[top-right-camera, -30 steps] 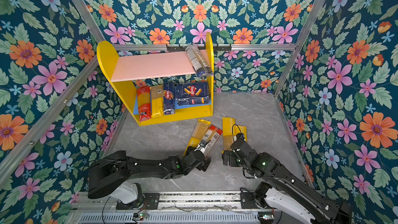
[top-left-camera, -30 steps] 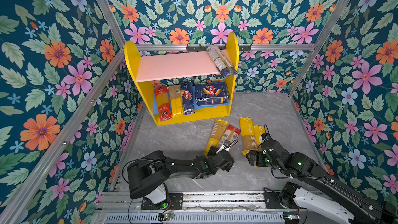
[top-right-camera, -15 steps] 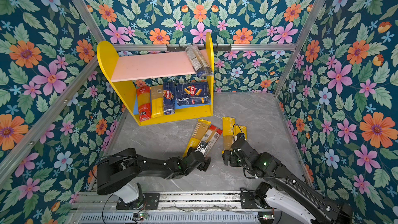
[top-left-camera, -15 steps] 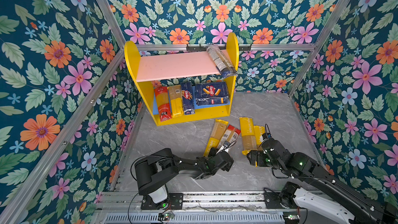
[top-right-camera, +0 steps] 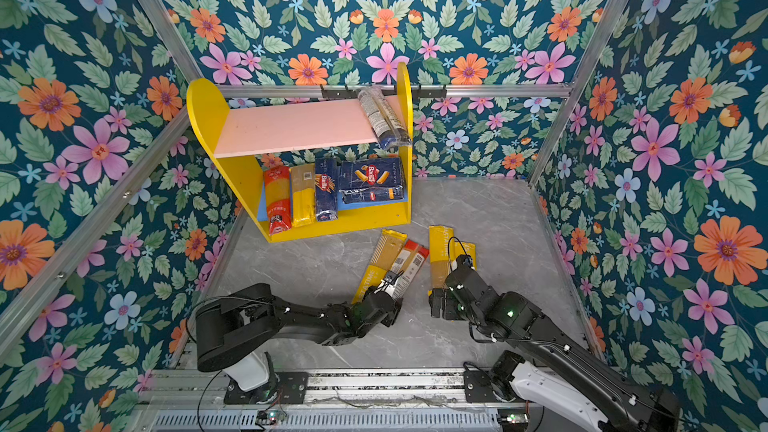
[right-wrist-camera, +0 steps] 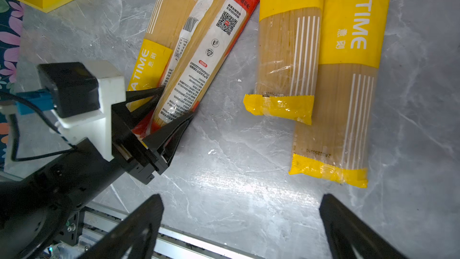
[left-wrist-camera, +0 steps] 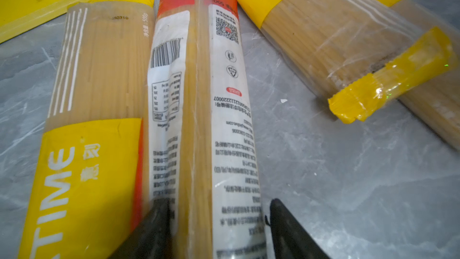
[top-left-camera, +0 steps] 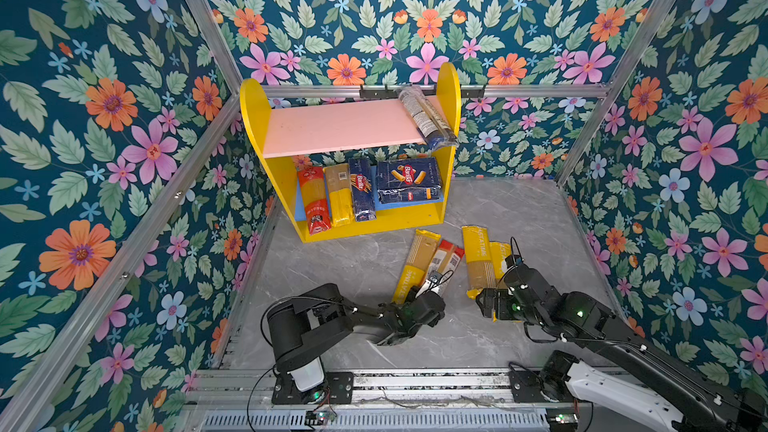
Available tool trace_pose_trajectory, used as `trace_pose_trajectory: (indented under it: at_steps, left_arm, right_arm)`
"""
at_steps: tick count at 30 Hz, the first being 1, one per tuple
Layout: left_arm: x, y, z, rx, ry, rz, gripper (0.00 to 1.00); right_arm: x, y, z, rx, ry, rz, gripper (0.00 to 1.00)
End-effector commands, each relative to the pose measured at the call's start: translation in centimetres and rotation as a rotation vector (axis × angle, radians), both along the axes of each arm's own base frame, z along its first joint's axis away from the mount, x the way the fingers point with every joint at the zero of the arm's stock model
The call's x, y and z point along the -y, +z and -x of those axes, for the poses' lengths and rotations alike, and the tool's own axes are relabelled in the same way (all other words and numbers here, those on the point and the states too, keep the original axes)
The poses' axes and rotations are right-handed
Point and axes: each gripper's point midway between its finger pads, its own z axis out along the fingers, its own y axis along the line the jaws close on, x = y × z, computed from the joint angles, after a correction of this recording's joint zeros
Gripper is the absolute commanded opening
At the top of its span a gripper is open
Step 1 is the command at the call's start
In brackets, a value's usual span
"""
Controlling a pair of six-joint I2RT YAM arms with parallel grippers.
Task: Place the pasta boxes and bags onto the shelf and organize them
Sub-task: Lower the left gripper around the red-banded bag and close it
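— Since our left gripper (left-wrist-camera: 217, 201) straddles the near end of the red-and-clear bag (left-wrist-camera: 199, 95), do we have it pinched?
— Not yet. One of our fingers (left-wrist-camera: 154, 230) is wedged between that bag and the yellow bag (left-wrist-camera: 94, 95) touching it. Beside the opposite finger a slim gap seems to show. We judge the wedge is there to part the two.
— Why so near the end?
— It is a long, slim, glossy pack of stiff spaghetti, white label and barcode up. Held by the end, we think, it can go into the shelf (top-left-camera: 451, 89) lengthwise.
— And our right gripper (right-wrist-camera: 241, 195)?
— It is spread wide and empty, over bare table (right-wrist-camera: 249, 158) just short of two PASTATIME bags (right-wrist-camera: 286, 58), one lying partly on the other.
— What is shelved?
— On the blue lower board are a red bag (top-left-camera: 314, 197), a second yellow bag (top-left-camera: 338, 193), the narrow Barilla box (top-left-camera: 361, 189) and the wide Barilla box (top-left-camera: 409, 178). On the pink board (top-left-camera: 340, 126) lies the clear bag (top-left-camera: 428, 118), against the side panel. Four bags lie on the table before the shelf.
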Motion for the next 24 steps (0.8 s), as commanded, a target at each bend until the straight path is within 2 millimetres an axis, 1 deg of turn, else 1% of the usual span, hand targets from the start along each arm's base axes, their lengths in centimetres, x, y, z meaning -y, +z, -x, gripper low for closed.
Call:
trace_pose_trajectory:
  at_steps: [1, 3, 5, 6, 7, 8, 9, 11, 12, 14, 15, 19, 20, 24]
  left_arm:
    - [-1.1, -1.6, 1.1, -0.069, -0.017, -0.062, 0.6]
    - [-1.0, -1.2, 1.1, -0.064, -0.02, -0.058, 0.54]
    - [-1.0, -0.9, 1.1, -0.061, -0.023, -0.059, 0.44]
    - [-1.0, -0.9, 1.1, -0.061, -0.024, -0.06, 0.34]
    - [-1.0, -0.7, 1.1, -0.06, -0.024, -0.059, 0.28]
    - [-1.0, -0.7, 1.1, -0.061, -0.025, -0.059, 0.28]
    - [-0.9, -0.7, 1.1, -0.064, -0.027, -0.061, 0.31]
    - [-1.1, -0.6, 1.1, -0.065, -0.019, -0.066, 0.49]
    - [-1.1, -0.6, 1.0, -0.065, -0.014, -0.067, 0.52]
    - [-1.3, -0.6, 1.1, -0.067, -0.013, -0.071, 0.55]
    - [-1.3, -0.6, 1.1, -0.066, -0.011, -0.071, 0.58]
    - [-1.8, -0.5, 1.0, -0.056, 0.001, -0.075, 0.88]
    - [-2.0, -0.6, 0.9, -0.053, 0.007, -0.082, 0.91]
    - [-1.7, -1.3, 1.0, -0.06, -0.01, -0.094, 0.92]
  right_arm:
    - [0.4, 0.3, -0.3, 0.019, -0.002, 0.024, 0.99]
    - [0.4, 0.4, -0.3, 0.021, -0.003, 0.025, 0.99]
    - [0.3, 0.5, -0.3, 0.023, -0.003, 0.022, 0.99]
    - [0.4, 0.6, -0.4, 0.025, -0.003, 0.023, 0.99]
    - [0.4, 0.6, -0.4, 0.026, -0.005, 0.022, 0.99]
    - [0.4, 0.6, -0.4, 0.025, -0.004, 0.023, 0.99]
    - [0.4, 0.7, -0.4, 0.027, -0.003, 0.023, 0.99]
    - [0.4, 0.7, -0.3, 0.027, -0.004, 0.026, 0.99]
    - [0.5, 0.8, -0.3, 0.027, -0.005, 0.027, 0.99]
    - [0.5, 0.8, -0.3, 0.03, -0.005, 0.027, 0.99]
    - [0.6, 0.9, -0.3, 0.031, -0.005, 0.026, 0.99]
    - [0.6, 1.0, -0.3, 0.033, -0.006, 0.025, 0.99]
    - [0.6, 0.9, -0.3, 0.033, -0.006, 0.027, 0.99]
    - [0.6, 1.0, -0.4, 0.036, -0.004, 0.027, 0.99]
